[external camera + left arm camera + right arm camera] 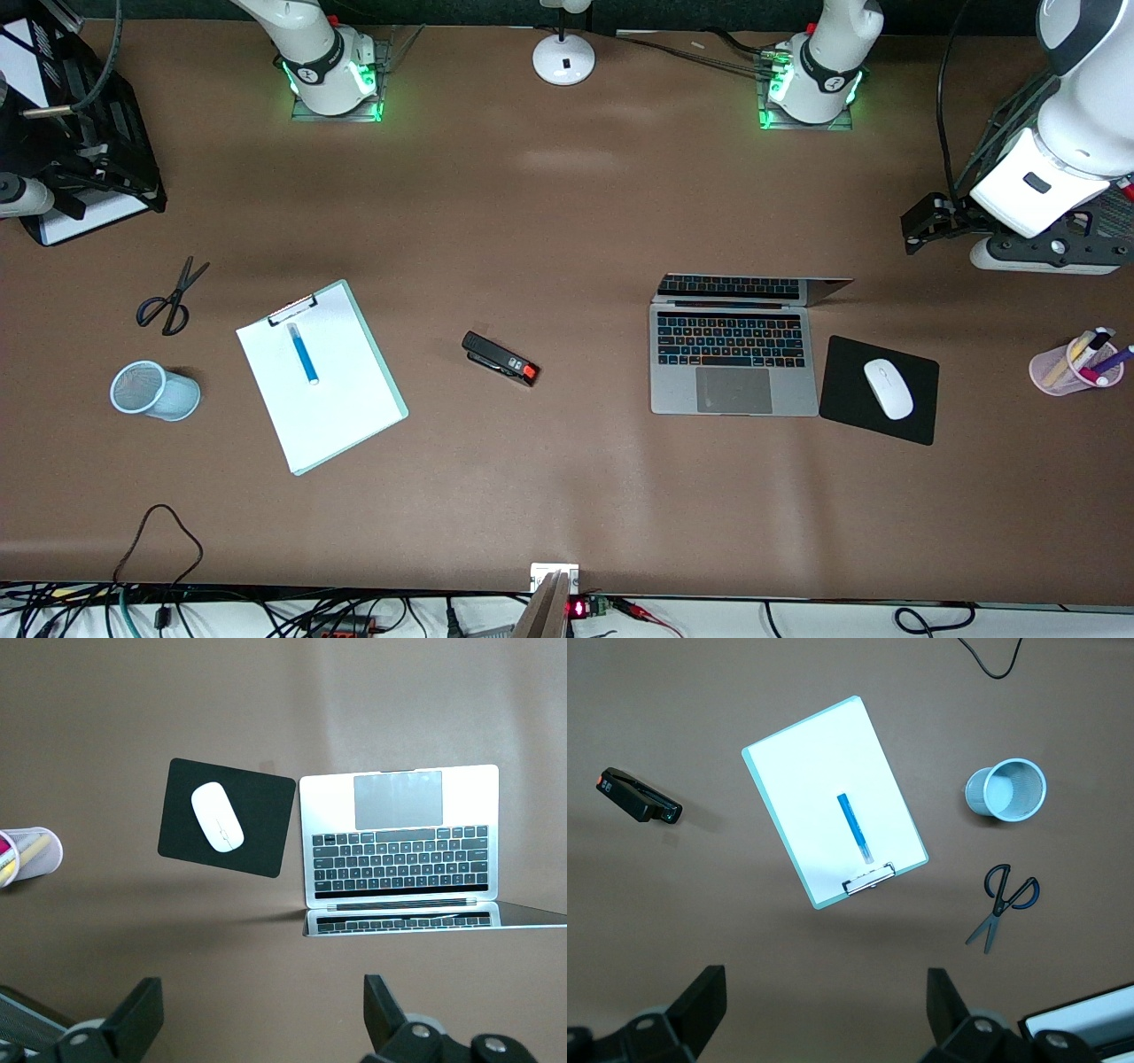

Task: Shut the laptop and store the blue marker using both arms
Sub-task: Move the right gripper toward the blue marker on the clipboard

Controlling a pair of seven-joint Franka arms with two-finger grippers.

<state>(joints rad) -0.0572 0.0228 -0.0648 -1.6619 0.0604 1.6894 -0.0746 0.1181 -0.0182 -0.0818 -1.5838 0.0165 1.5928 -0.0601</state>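
While both my grippers are hanging wide open and empty, I'm looking down from my left gripper at the laptop, lid up below it, and from my right gripper at the blue marker on the clipboard (mesh cup beside). I'm planning a slow push high on the lid.

Even overhead light, sharp focus

Pale glare streaks the table between the 2 arm bases; green glow rims both; soft shadows lie beside the laptop.
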